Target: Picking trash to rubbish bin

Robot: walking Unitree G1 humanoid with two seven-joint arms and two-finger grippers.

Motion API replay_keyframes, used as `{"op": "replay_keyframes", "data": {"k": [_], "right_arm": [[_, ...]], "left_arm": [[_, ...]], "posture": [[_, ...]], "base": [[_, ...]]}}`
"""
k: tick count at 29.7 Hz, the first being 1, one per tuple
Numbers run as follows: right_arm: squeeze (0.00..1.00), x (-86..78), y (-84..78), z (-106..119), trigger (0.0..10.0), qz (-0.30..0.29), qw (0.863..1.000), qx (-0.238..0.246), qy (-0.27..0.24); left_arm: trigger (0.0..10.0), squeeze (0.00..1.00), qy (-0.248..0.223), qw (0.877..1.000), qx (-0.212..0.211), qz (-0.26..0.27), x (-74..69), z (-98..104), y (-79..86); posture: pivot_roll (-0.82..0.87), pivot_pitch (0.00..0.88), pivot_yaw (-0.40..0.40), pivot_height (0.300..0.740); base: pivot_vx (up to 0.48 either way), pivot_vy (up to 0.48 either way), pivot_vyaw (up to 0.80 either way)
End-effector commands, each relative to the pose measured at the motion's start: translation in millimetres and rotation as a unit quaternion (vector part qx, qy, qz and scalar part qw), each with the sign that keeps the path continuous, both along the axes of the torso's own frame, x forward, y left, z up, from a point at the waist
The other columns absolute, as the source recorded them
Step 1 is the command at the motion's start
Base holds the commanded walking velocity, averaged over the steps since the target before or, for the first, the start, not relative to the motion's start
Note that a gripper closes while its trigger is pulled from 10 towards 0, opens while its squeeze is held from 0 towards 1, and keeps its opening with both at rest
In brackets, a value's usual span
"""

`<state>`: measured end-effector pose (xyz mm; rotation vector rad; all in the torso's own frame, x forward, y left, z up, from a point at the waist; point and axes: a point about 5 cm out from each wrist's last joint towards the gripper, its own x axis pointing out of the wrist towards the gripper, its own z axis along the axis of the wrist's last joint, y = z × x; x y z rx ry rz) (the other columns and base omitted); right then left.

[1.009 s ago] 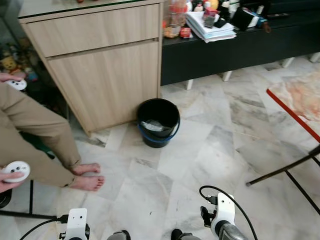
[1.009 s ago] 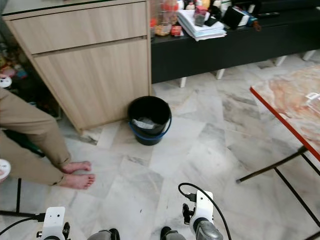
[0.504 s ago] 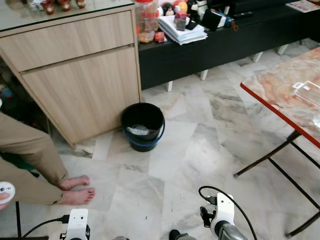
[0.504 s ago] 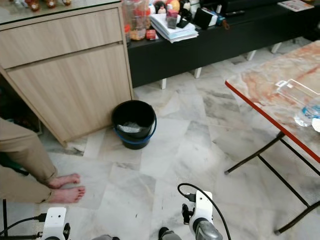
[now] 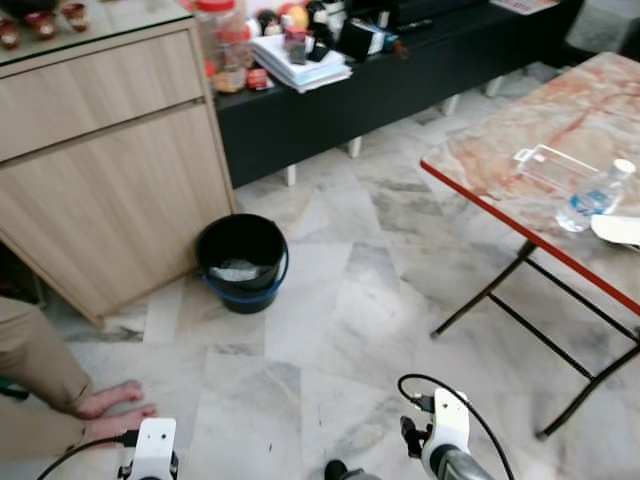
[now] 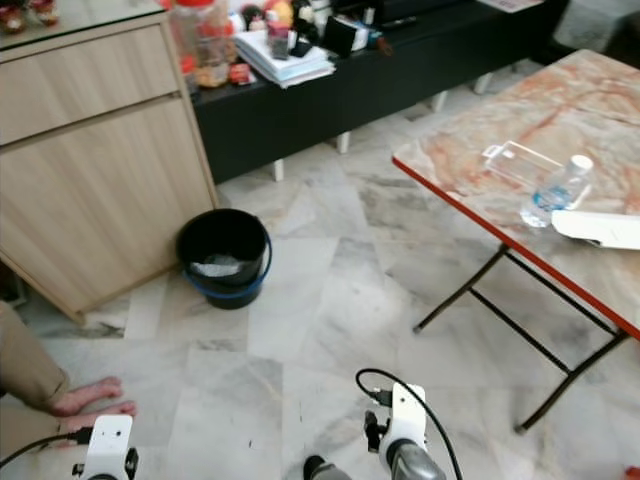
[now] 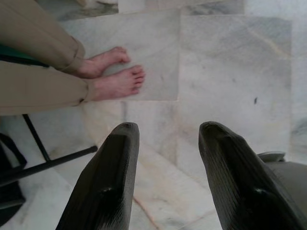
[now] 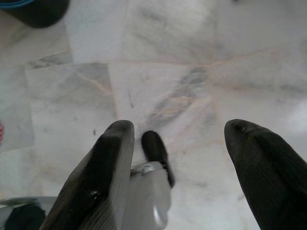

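Observation:
A black bin with a blue band (image 5: 241, 262) stands on the marble floor beside a wooden cabinet (image 5: 100, 170), with pale scraps inside. On the red-edged marble table (image 5: 530, 140) at the right lie a clear plastic bottle (image 5: 592, 196), a clear flat container (image 5: 545, 167) and a white wrapper (image 5: 617, 229). Both arms hang low at the frame's bottom edge. My left gripper (image 7: 165, 139) is open over bare floor. My right gripper (image 8: 180, 136) is open wide above the floor, holding nothing.
A seated person's bare feet (image 5: 112, 405) and tan trouser legs (image 7: 38, 72) are at the left, near a chair leg (image 7: 48, 163). A black low shelf (image 5: 380, 70) with papers and jars runs along the back. The table's black legs (image 5: 500, 310) slant across the floor.
The camera has swung to the right: the bin and cabinet slid left in the picture and the table with the bottle came into view. Both arms hang as before.

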<state>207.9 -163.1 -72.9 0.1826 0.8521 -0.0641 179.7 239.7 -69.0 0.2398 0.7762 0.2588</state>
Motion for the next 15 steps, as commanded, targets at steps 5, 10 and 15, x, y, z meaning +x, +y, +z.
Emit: {"op": "replay_keyframes", "data": {"k": [5, 10, 15], "right_arm": [[0.0, -6.0, -0.7, -3.5, 10.0, -0.001, 1.0, -0.001, 0.013], [0.0, -5.4, -0.9, -3.2, 10.0, -0.002, 1.0, -0.001, 0.012], [0.0, -5.8, -1.4, -3.4, 10.0, -0.004, 1.0, 0.0, 0.013]], "left_arm": [[10.0, 0.0, 0.025, 1.0, -0.002, 0.017, -12.6, -6.0, 3.6], [10.0, 0.0, 0.024, 1.0, 0.001, 0.012, -11.3, -5.4, 3.6], [10.0, 0.0, 0.023, 1.0, 0.001, 0.014, -11.0, -5.3, 3.3]], "posture": [[0.15, 0.181, -0.012, 0.74], [0.15, 0.183, -0.015, 0.74], [0.15, 0.18, -0.021, 0.74]], "base": [[0.0, -0.129, -0.76], [0.0, 0.0, -0.76], [0.0, -0.277, -0.76]]}}
